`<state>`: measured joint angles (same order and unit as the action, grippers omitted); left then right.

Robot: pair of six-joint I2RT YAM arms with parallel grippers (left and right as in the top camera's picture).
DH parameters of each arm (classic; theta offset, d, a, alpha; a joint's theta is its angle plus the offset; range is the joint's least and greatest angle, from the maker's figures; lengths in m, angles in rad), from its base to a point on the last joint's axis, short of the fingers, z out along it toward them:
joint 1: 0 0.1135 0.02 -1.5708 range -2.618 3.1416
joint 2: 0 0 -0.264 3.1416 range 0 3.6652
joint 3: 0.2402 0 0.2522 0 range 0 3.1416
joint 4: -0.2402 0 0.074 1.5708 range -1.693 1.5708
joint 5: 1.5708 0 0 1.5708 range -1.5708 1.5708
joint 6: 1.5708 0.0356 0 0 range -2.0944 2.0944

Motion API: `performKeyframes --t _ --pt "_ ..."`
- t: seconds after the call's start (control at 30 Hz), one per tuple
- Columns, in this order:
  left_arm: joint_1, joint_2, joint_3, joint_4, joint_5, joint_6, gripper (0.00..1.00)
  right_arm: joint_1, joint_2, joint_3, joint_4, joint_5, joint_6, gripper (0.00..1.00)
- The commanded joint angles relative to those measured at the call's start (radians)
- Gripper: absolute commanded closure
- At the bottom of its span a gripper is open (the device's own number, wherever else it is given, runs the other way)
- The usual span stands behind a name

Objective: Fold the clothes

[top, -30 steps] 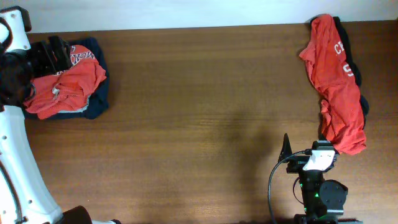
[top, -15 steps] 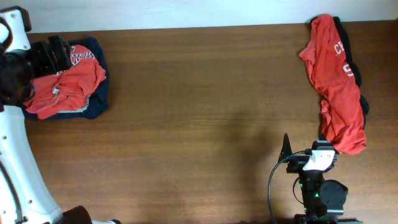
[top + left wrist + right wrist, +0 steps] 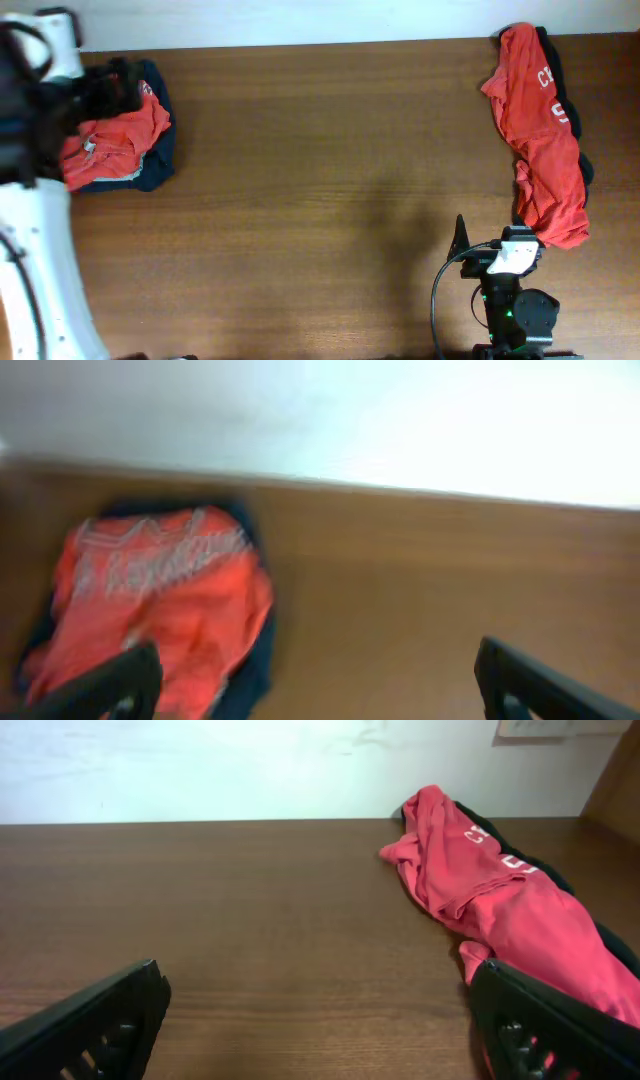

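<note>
A folded pile of clothes lies at the far left: a red-orange T-shirt with white lettering on top of grey-blue and dark navy ones. It shows blurred in the left wrist view. My left gripper is open and empty, high above the pile's far edge. A crumpled red-orange T-shirt with white letters lies stretched over a dark garment at the far right; it shows in the right wrist view. My right gripper is open and empty, low at the near edge, its right finger beside the shirt's near end.
The brown wooden table spans the view, with a white wall behind its far edge. The right arm's base and black cable sit at the near edge. The left arm's white body runs along the left side.
My left arm has shifted right, blurring in view. The red shirt on the pile has not changed. The right arm has not moved.
</note>
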<state>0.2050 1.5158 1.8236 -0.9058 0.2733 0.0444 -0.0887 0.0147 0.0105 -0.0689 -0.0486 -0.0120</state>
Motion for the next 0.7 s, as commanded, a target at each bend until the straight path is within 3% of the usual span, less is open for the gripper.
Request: performKeyframes --t 0.0,0.27,0.67 --pt "-0.100 -0.111 -0.147 0.142 0.023 0.031 0.01 0.010 -0.010 -0.005 -0.007 0.012 -0.007 0.01" --pt "-0.232 -0.342 -0.619 0.537 0.023 0.031 0.01 0.010 -0.010 -0.005 -0.007 0.012 -0.007 0.02" --pt "-0.255 -0.803 -1.444 1.260 -0.013 0.028 0.01 0.010 -0.010 -0.005 -0.006 0.012 -0.007 0.02"
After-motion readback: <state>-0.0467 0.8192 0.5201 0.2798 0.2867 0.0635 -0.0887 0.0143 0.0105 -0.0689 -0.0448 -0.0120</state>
